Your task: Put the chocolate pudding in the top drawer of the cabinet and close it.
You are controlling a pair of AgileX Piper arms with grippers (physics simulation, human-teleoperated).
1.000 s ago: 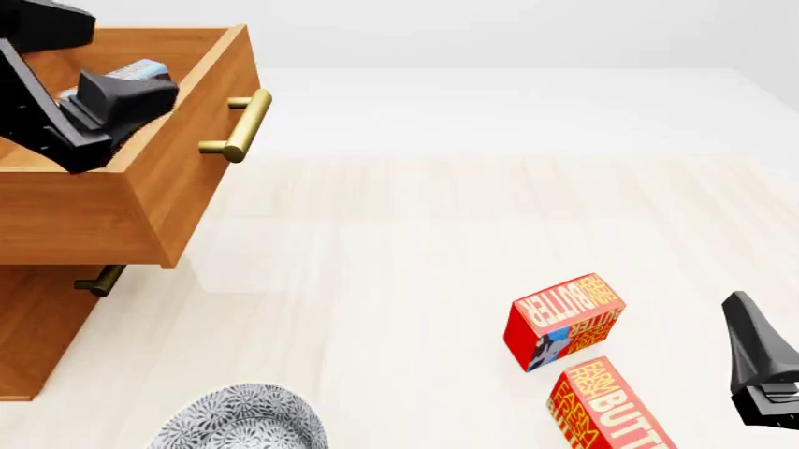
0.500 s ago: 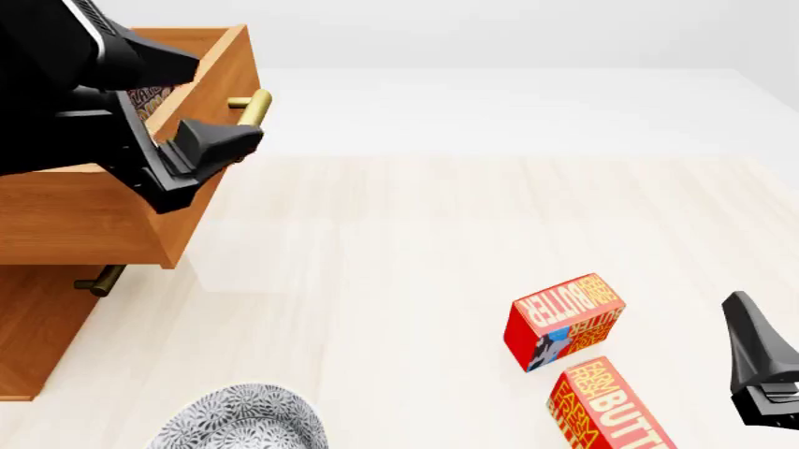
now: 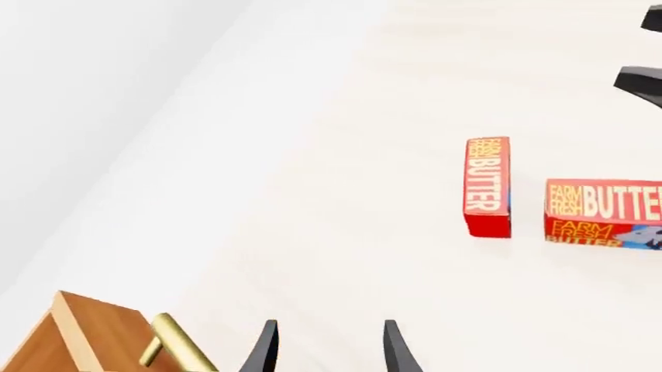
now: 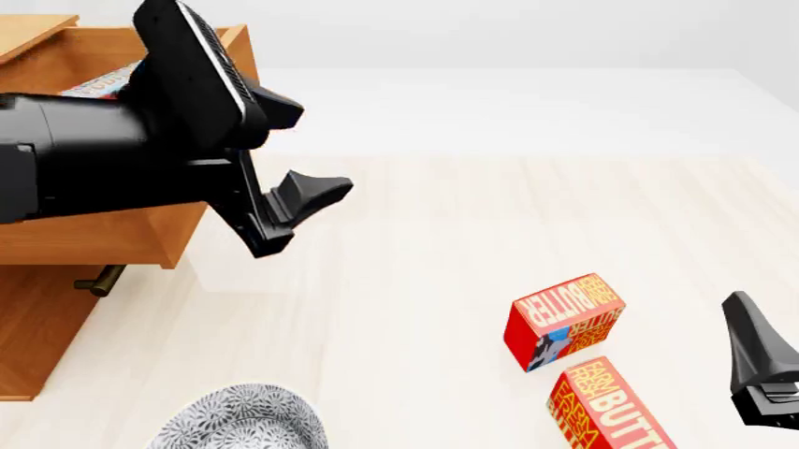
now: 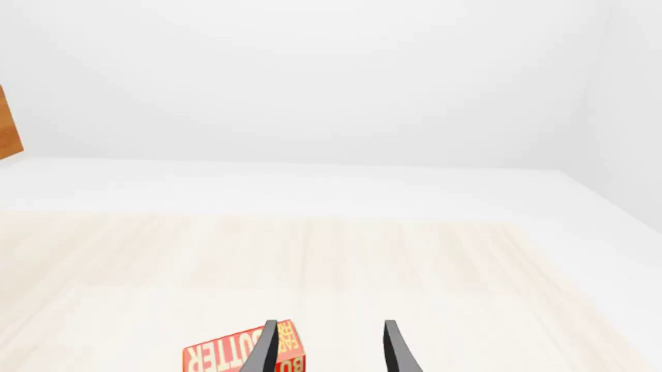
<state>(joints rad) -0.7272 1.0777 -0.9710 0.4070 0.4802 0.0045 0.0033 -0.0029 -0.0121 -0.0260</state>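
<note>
Hovering left end effector, apparently open

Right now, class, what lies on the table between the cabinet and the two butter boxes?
In the front view, a grey bowl; otherwise bare pale table separates the cabinet from the butter boxes. The left gripper hangs above that stretch.

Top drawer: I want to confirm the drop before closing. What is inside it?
In the top drawer, a corner of the chocolate pudding shows. The left arm covers the rest.
</note>
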